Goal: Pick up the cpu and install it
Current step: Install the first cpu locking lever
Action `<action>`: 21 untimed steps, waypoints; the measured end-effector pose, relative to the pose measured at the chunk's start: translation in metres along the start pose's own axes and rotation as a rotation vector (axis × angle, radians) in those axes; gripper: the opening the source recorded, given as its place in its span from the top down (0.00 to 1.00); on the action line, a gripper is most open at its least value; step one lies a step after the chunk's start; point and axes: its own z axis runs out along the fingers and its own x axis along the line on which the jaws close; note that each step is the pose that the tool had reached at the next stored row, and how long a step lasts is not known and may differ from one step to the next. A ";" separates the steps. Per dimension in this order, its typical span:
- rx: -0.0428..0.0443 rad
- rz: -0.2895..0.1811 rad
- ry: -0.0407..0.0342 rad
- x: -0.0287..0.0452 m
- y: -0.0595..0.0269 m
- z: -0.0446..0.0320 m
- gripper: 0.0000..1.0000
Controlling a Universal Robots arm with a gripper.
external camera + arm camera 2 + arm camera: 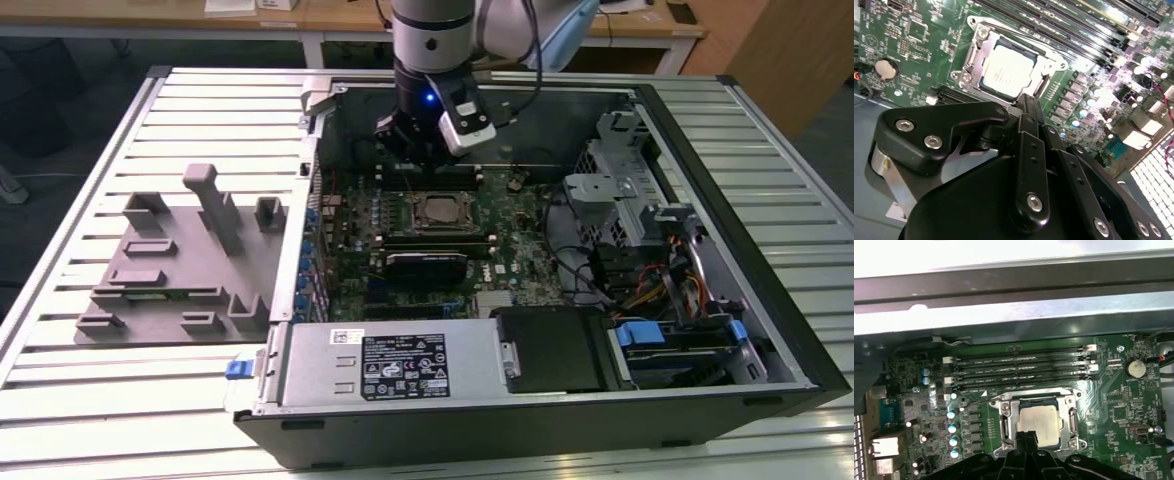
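cpu [1037,421] seated in socket [1004,422]; hand [1027,436] closed, empty, near it; exterior view shows grey tray [147,270] beside case [534,432].

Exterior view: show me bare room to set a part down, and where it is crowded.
Bare: table behind the tray at the exterior view's left, and outside the case at that view's right. Crowded: inside the case, board and cables around the cpu, gripper close by.

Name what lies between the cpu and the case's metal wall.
In the first wrist view, long parallel memory slots lie between the cpu and the case wall.
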 end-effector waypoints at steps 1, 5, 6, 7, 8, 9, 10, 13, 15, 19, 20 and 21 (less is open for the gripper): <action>0.0000 0.000 0.0000 0.0018 -0.0002 -0.0001 0.89; 0.0001 0.000 0.0000 0.0090 -0.0011 -0.0004 0.89; 0.0000 0.000 0.0000 0.0106 -0.0012 -0.0004 0.89; 0.0000 0.000 0.0000 0.0123 -0.0014 -0.0005 0.89; 0.0000 0.000 0.0000 0.0142 -0.0016 -0.0005 0.89; 0.0000 0.000 0.0000 0.0160 -0.0019 -0.0006 0.89; 0.0000 0.000 0.0000 0.0180 -0.0021 -0.0007 0.89; 0.0000 0.000 0.0000 0.0242 -0.0028 -0.0009 0.89; 0.0000 0.000 0.0000 0.0283 -0.0033 -0.0011 0.89; 0.0000 0.000 -0.0001 0.0369 -0.0043 -0.0014 0.89; 0.0000 0.000 0.0000 0.0389 -0.0046 -0.0015 0.89; 0.0000 0.000 -0.0001 0.0411 -0.0048 -0.0015 0.89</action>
